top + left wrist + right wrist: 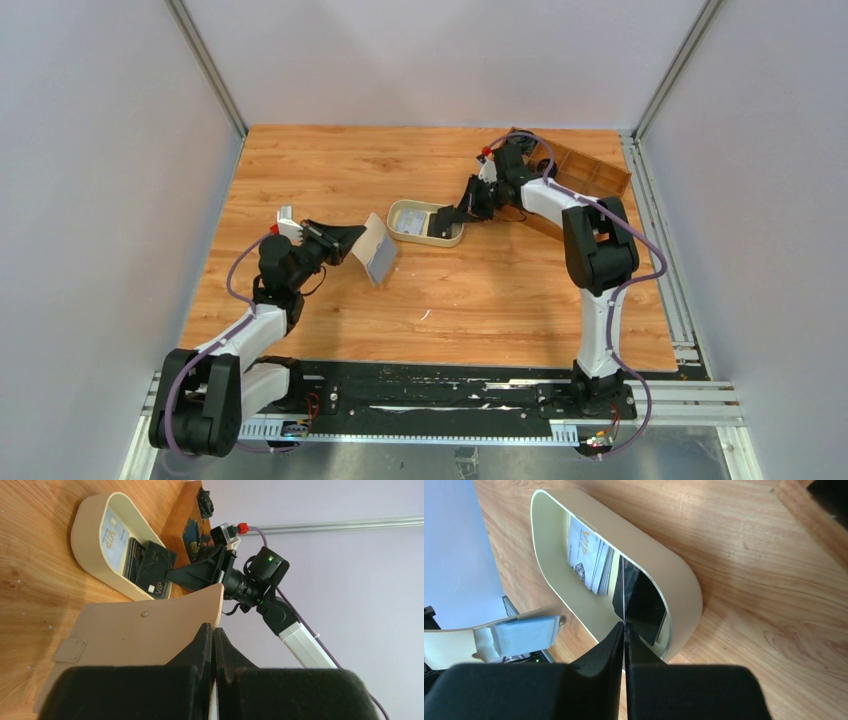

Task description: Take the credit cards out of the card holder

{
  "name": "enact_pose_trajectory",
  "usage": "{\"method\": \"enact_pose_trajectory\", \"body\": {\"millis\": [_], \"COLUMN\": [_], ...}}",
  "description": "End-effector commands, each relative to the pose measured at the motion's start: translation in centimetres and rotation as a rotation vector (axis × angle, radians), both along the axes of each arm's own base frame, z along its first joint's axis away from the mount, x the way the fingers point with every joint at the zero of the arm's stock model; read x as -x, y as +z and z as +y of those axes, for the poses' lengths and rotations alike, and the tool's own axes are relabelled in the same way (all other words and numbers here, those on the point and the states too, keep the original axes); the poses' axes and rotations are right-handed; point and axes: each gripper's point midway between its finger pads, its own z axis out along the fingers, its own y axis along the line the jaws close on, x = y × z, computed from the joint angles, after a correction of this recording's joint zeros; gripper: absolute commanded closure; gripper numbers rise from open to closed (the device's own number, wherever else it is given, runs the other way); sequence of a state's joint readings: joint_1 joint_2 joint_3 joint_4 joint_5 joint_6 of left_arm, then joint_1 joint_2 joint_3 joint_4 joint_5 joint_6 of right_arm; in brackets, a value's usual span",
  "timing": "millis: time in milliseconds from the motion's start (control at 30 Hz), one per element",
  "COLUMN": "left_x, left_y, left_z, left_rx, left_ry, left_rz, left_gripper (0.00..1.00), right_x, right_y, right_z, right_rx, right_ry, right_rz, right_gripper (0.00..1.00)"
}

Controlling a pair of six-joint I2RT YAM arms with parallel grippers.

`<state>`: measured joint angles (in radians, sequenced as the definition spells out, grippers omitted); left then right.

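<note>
Beige, floppy card holder (372,238) hangs pinched in the left hand (212,634). Its blue card (524,634), likely stiff and slick, wants an edge pinch. The right hand (624,626) clamps a black card (156,570).

My left gripper (213,630) and right gripper (625,626): black. Card holder (130,630) between my left jaws: plain beige, with a pale blue card (524,635) in it. Dish (659,555) ahead of my right jaws: cream. In the dish: light blue VIP card (584,555). Black card (154,567) at my right jaws has white VIP lettering. Table (749,555): orange-brown wood grain. Tray (182,517) beyond the dish: brown wood.
</note>
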<state>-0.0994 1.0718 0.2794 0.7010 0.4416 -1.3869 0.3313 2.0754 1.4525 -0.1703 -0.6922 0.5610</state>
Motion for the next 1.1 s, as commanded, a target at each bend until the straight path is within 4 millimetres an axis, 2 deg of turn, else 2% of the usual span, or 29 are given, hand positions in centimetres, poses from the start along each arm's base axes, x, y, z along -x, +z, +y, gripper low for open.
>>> {"method": "enact_pose_trajectory", "body": {"millis": [0, 133, 267, 367, 567, 700, 833, 933, 1000, 1067], "left_x": [0.1, 0.1, 0.0, 0.0, -0.3, -0.2, 0.9, 1.6, 1.9, 1.8], "left_y": [-0.3, -0.3, -0.5, -0.3, 0.4, 1.4, 2.2, 2.4, 2.3, 1.3], "left_z": [0.1, 0.1, 0.1, 0.1, -0.7, -2.9, -7.3, -9.7, -10.5, -10.4], "left_rx": [-0.009, -0.01, -0.011, -0.009, 0.003, 0.017, 0.02, 0.024, 0.024, 0.017], "left_ry": [-0.003, -0.004, -0.005, -0.007, -0.039, -0.104, -0.203, -0.25, -0.265, -0.25], "left_rz": [-0.014, -0.011, -0.007, -0.009, -0.012, -0.016, -0.022, -0.017, -0.01, 0.014], "left_gripper": [1.0, 1.0, 1.0, 1.0, 1.0, 1.0, 1.0, 1.0, 1.0, 1.0], "right_x": [0.5, 0.4, 0.5, 0.3, -1.0, -1.4, -1.4, -1.2, -1.2, -1.1], "right_y": [-0.4, 0.1, 0.9, 1.9, 5.6, 7.9, 9.1, 9.5, 9.6, 9.5], "right_z": [-0.6, -0.9, -0.9, -1.0, -2.2, -3.2, -4.4, -5.7, -6.7, -7.5], "right_rx": [0.103, 0.164, 0.216, 0.249, 0.312, 0.344, 0.367, 0.375, 0.375, 0.376], "right_ry": [0.024, 0.052, 0.077, 0.08, 0.044, 0.002, -0.036, -0.066, -0.083, -0.095], "right_rz": [-0.001, -0.027, -0.056, -0.089, -0.201, -0.267, -0.299, -0.306, -0.308, -0.304], "right_gripper": [0.91, 0.77, 0.68, 0.64, 0.62, 0.61, 0.61, 0.61, 0.61, 0.61]}}
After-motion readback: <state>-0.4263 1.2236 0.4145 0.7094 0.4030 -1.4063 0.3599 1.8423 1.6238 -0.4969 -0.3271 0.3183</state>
